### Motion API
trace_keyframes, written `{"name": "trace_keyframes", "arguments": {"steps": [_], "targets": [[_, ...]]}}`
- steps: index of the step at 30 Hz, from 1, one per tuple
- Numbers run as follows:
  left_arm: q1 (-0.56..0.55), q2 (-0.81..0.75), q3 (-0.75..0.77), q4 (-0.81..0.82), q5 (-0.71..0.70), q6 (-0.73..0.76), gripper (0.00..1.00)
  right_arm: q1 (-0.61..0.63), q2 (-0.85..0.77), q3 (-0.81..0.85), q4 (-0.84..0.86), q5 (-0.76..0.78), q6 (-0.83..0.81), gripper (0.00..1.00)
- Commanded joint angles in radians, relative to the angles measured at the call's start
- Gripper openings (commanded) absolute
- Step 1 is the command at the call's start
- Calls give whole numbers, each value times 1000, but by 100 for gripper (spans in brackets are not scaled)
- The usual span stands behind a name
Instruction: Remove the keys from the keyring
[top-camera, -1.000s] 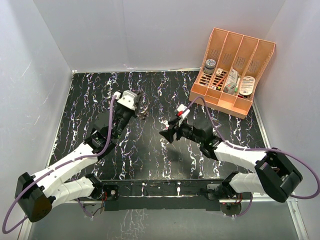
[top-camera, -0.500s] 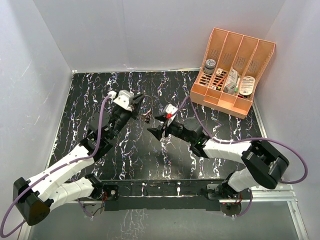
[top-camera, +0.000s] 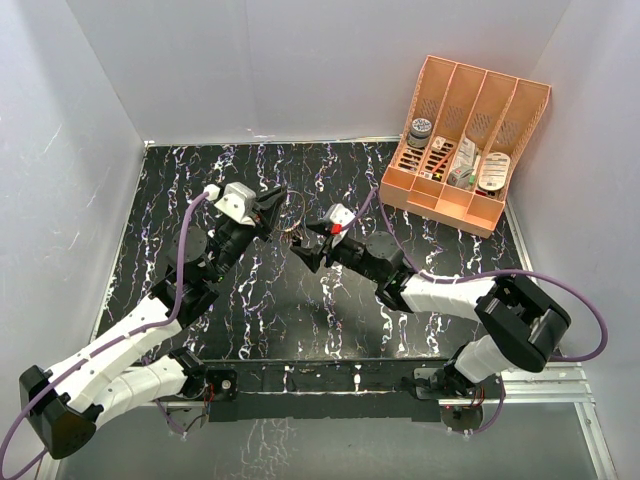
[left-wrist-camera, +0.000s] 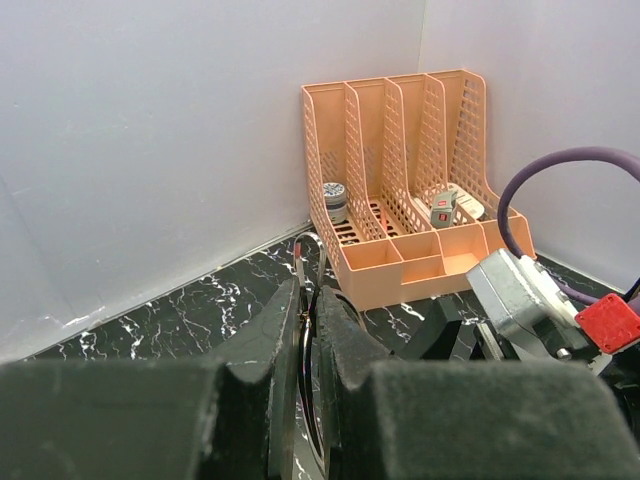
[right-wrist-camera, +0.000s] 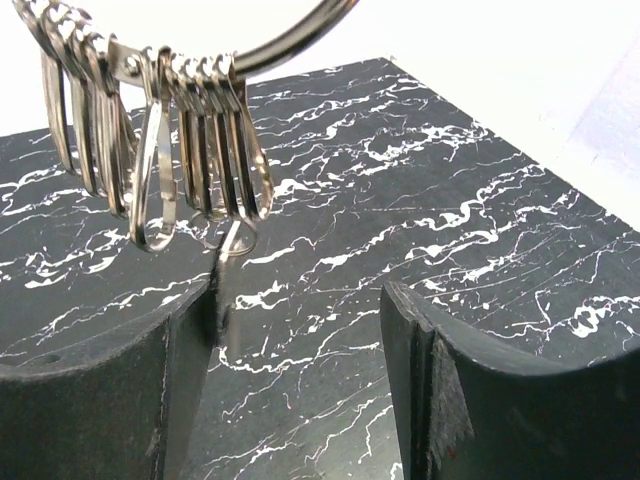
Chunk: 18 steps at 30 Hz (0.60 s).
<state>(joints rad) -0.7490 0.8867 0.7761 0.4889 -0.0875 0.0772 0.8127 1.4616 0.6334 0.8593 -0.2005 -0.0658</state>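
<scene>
overhead view looks down, far; wrist views low, close, share keyring (right-wrist-camera: 287, 41).

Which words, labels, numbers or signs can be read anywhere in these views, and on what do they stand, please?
No text can be read in any view.
Small items in the orange organiser: labels too small and blurred to read.
Red square on the right arm: a pale mark, unreadable.
Keys: no lettering visible.
</scene>
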Motion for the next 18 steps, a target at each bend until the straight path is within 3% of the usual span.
{"name": "trace_keyframes", "arguments": {"steps": [1, 6, 9, 15, 18], "targets": [[4, -11, 22, 36, 23, -22, 0, 8, -10, 48, 106, 12, 1, 61], [3, -6, 24, 51, 42, -30, 0, 9, 14, 60, 135, 23, 18, 41], [4, 0, 33, 41, 45, -30, 0, 12, 26, 57, 171, 20, 36, 37], [3, -5, 28, 45, 1, -14, 0, 16, 11, 50, 148, 4, 42, 2], [4, -8, 21, 49, -49, 6, 0, 16, -32, 41, 74, 7, 26, 0]]}}
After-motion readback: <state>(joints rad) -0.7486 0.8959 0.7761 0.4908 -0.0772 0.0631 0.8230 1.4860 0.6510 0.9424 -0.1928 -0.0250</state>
